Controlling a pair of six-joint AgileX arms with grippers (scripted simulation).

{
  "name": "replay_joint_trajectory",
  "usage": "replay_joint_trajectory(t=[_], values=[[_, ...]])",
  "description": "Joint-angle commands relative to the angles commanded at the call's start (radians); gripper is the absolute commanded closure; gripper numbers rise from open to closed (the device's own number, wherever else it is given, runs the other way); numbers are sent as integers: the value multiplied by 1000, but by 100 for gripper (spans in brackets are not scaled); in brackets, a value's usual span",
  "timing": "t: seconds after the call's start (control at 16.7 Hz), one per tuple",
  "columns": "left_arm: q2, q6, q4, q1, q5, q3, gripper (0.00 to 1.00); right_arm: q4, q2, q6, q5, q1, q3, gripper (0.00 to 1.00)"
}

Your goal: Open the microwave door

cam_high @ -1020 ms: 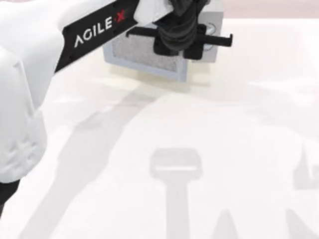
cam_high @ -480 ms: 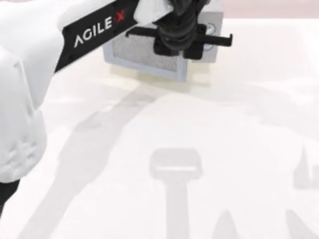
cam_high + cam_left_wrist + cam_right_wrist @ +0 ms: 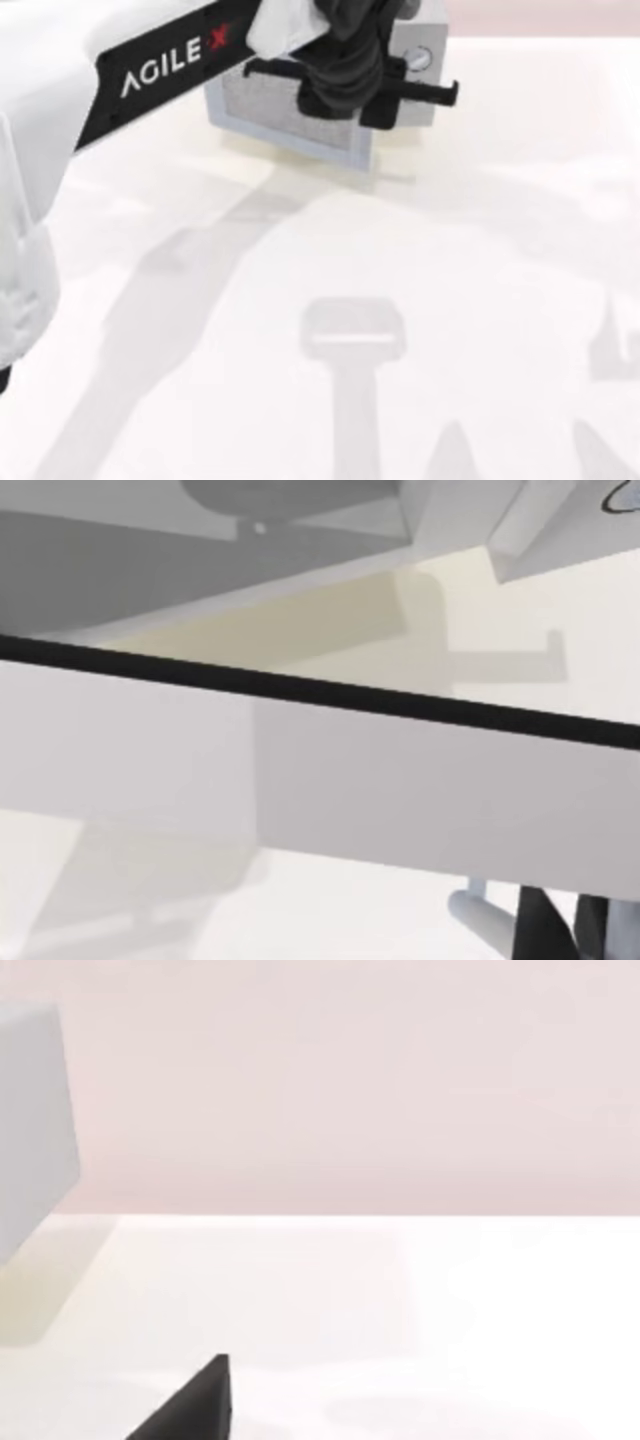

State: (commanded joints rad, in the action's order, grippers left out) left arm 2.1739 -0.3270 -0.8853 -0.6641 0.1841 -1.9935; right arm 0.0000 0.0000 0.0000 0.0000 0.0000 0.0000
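Light-grey microwave door (image 3: 290, 112) with speckled mesh window, at far edge of surface (image 3: 420, 300) left of centre, swung slightly out from microwave (image 3: 425, 45) along its handle edge, knob panel beside it. Left end effector (image 3: 350, 88) directly over door's handle side, touching or nearly so; finger opening and any grip not discernible, wrist view filled by pale panels. Best done by sweeping outward along hinge arc, no straight tug; right end effector out of sight.

Left arm (image 3: 40, 150): bulky glossy white moulded shell, with a black link panel lettered "AGILE" in white plus a red X. Left gripper (image 3: 350, 88): matte black, blocky body on a slim black crossbar, upper centre of the top view. Right wrist view shows a black wedge at its bottom edge.
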Motion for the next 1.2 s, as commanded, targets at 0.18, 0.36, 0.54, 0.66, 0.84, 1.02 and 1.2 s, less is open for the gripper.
replay_joint_trajectory(t=[0.18,0.36,0.54,0.66,0.84,1.02,1.2], values=[[-35,37,28,7,-18,60,100,0,0,0,0,0,0,0],[-36,39,29,7,-19,64,100,0,0,0,0,0,0,0],[-36,39,29,7,-19,64,100,0,0,0,0,0,0,0],[-36,39,29,7,-19,64,100,0,0,0,0,0,0,0],[-36,39,29,7,-19,64,100,0,0,0,0,0,0,0],[-36,39,29,7,-19,64,100,0,0,0,0,0,0,0],[-36,39,29,7,-19,64,100,0,0,0,0,0,0,0]])
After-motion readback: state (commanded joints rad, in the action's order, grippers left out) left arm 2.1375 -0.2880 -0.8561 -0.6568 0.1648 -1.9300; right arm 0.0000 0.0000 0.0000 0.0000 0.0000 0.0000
